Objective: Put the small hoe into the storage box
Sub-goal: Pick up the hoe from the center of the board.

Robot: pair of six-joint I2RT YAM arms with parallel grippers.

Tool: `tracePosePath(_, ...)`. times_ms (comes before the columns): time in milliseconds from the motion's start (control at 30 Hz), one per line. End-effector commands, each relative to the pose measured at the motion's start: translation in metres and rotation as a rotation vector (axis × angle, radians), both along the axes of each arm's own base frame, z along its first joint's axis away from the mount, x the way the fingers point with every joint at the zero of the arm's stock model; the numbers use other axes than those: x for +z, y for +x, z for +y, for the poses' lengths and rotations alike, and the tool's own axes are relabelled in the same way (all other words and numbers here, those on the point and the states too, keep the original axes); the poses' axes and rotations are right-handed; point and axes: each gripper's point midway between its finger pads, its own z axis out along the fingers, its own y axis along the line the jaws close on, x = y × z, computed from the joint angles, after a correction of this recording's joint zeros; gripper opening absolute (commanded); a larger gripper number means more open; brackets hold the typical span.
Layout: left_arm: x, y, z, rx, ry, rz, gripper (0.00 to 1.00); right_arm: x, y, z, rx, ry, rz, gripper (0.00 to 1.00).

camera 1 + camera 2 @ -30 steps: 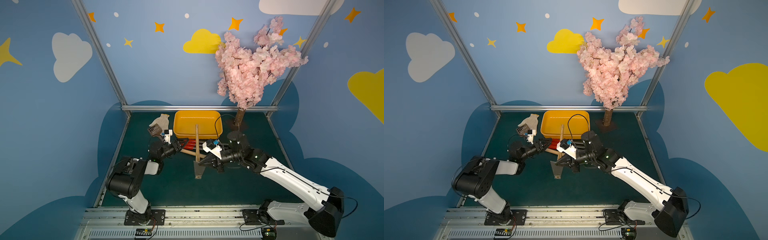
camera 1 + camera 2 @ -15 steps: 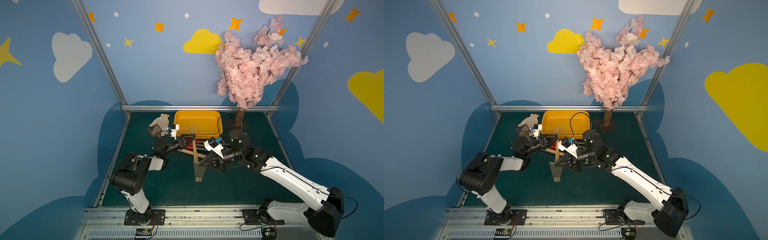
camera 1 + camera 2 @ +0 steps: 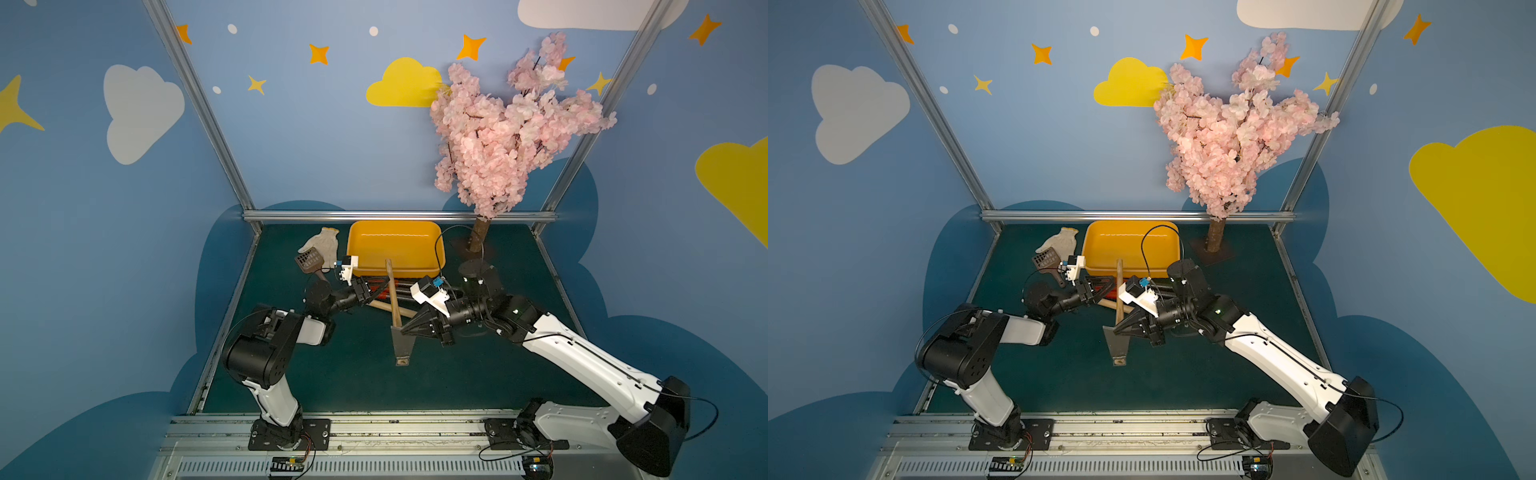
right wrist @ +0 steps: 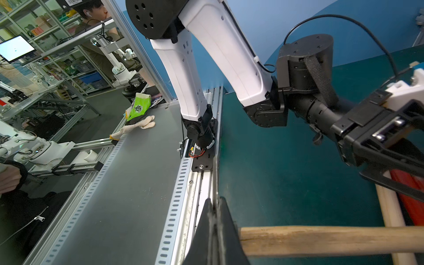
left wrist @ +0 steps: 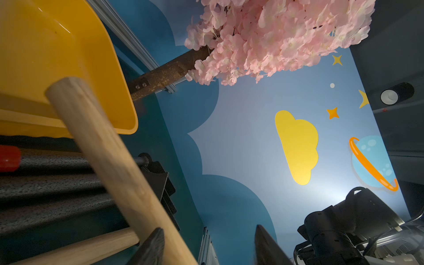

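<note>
Your top views looked down from high over the table [image 3: 332, 374]; your wrist cameras sat close, both catching the small hoe [image 5: 110, 160].

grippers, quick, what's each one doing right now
left gripper: open, nothing clamped; the small hoe handle runs close beside it.
right gripper: shut on the small hoe, pinching its thin metal blade.

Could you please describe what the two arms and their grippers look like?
The left arm and right arm have white shells with black joints. The left gripper and right gripper are black with tapered fingers. Each wrist carries a white camera mount, and black cables loop alongside.
</note>
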Motion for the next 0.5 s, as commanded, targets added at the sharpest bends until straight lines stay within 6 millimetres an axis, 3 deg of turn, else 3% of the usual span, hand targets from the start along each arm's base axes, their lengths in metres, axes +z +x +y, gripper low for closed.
tracePosePath(0,0.006,-0.002,0.012,0.012,0.005,-0.020,0.63,0.036,-0.002,-0.008,-0.001,0.087,-0.130,0.00)
tracePosePath(167,-0.003,-0.004,0.006,0.000,0.038,0.005,0.62,0.037,0.000,-0.010,0.004,0.077,-0.134,0.00)
tracePosePath(467,-0.005,0.001,-0.028,-0.072,0.032,0.009,0.62,0.043,-0.003,-0.007,0.042,0.114,-0.118,0.00)
